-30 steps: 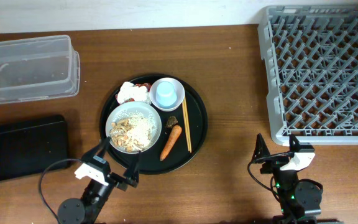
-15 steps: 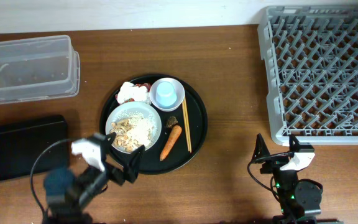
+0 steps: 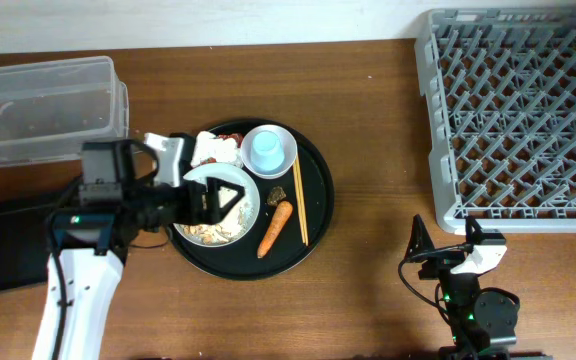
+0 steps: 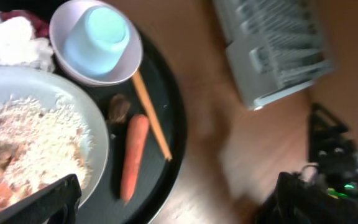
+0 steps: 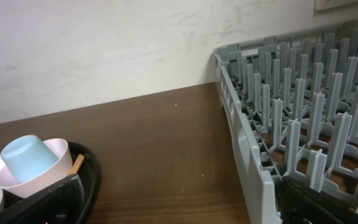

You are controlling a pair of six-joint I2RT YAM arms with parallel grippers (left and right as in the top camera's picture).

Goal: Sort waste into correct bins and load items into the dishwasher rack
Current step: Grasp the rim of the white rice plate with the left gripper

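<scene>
My left gripper (image 3: pixel 224 200) is open and empty, hovering over the round white plate (image 3: pixel 249 204) of pale rice crumbs and brown scraps on the round black tray (image 3: pixel 318 205). In the left wrist view the orange carrot (image 4: pixel 132 155) lies between the plate (image 4: pixel 48 134) and the wooden chopsticks (image 4: pixel 151 115). The light blue cup (image 3: pixel 265 150) sits upside down in the white bowl (image 3: pixel 286 140). The white napkin (image 3: pixel 208 148) and red wrapper (image 3: pixel 231 132) lie behind the plate. My right gripper (image 3: pixel 446 245) is open and empty near the table's front edge, in front of the grey dishwasher rack (image 3: pixel 518 110).
The clear plastic tub (image 3: pixel 48 110) stands at the far left. The shallow black tray (image 3: pixel 8 240) lies in front of it, partly under my left arm. Bare wooden table lies between the round tray and the rack.
My left arm has risen from the table's front edge and swung back over the plate, now covering part of it. The right arm has not moved.
</scene>
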